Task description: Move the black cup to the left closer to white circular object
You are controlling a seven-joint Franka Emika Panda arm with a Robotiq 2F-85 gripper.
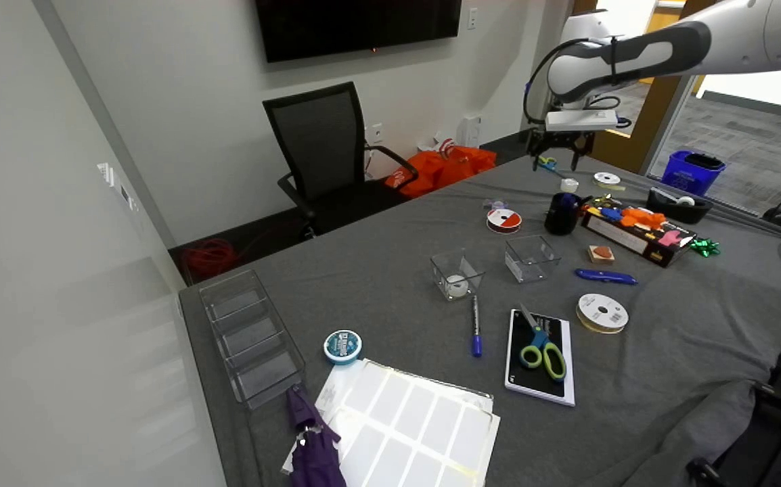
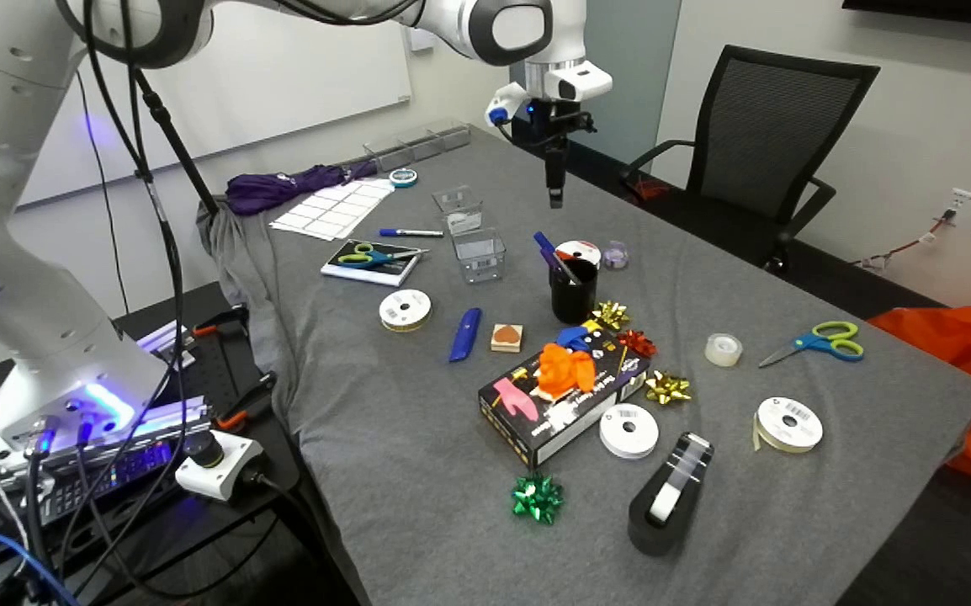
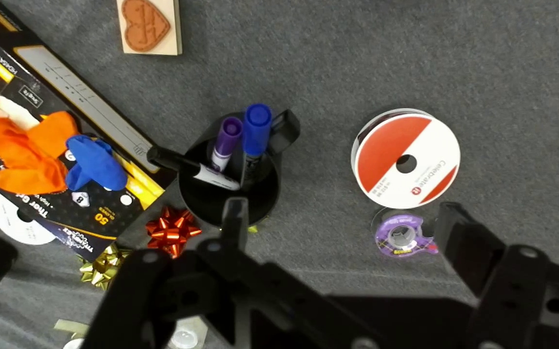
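The black cup [image 1: 562, 215] stands upright with several markers in it. It also shows in an exterior view [image 2: 573, 296] beside a glove box, and from above in the wrist view [image 3: 262, 198]. White discs with dark centres lie at several spots: beside a blue cutter [image 2: 393, 315], against the glove box [image 2: 618, 442], and near the scissors [image 2: 798, 434]. I cannot tell which is the white circular object. One is partly covered in the wrist view [image 3: 9, 220]. My gripper [image 3: 342, 207] is open and empty above the table. In the wrist view one finger overlaps the cup's rim.
A red-and-white roll [image 3: 386, 160] and purple tape [image 3: 387, 237] lie beside the cup. The glove box [image 2: 570, 423] and a red bow [image 3: 173, 231] sit on its other side. Clear trays [image 2: 479, 257], a wooden stamp [image 2: 506, 337] and a tape dispenser [image 2: 662, 522] are nearby.
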